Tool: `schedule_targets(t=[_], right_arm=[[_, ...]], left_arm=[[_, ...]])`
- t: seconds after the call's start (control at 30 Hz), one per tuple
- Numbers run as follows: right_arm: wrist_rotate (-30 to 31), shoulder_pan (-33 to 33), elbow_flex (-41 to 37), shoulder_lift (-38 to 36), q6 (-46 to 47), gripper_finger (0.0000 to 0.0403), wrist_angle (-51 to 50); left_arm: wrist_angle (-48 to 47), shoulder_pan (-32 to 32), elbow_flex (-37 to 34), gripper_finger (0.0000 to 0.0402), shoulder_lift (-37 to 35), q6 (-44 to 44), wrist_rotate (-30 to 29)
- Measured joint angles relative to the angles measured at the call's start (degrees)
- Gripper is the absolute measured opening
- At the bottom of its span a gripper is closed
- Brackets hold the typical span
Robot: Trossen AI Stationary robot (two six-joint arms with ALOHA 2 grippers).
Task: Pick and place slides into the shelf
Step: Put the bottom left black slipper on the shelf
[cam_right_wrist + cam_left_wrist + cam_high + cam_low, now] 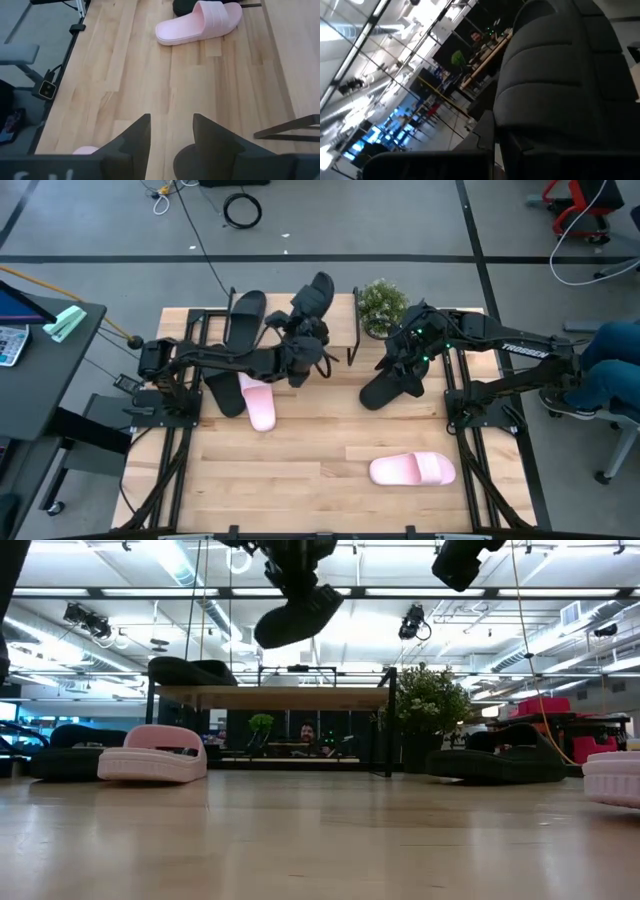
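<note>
Bare table [300, 490] in front lies open; a potted plant [381, 305] (right of shelf [340, 330]) crowds that side.

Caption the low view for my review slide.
Left gripper holds a black slide above the shelf.

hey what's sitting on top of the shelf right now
One black slide lies on the shelf top board, toward its left end. The left gripper holds a second black slide in the air above the board. The lower tier is mostly hidden.
</note>
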Motion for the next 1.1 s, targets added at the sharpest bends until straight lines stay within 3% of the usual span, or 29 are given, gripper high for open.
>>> schedule_targets(t=[0.6,0.73,1.0,1.1], right_arm=[[-0.01,0.04,0.00,0.01,0.66,0.0153,-0.18],[-0.01,0.04,0.00,0.01,0.64,0.0153,-0.18],[-0.01,0.04,0.00,0.01,0.59,0.0153,-0.18],[-0.01,0.04,0.00,0.01,0.57,0.0153,-0.18]], left_arm=[[-1.12,6.58,0.00,0.0013,6.13,-6.30,1.41],[-2.07,7.32,0.00,0.0032,6.13,-6.54,2.09],[-19.10,7.80,0.02,0.0080,6.15,-25.05,19.53],[-24.68,9.42,0.02,0.0101,6.15,-30.75,21.07]])
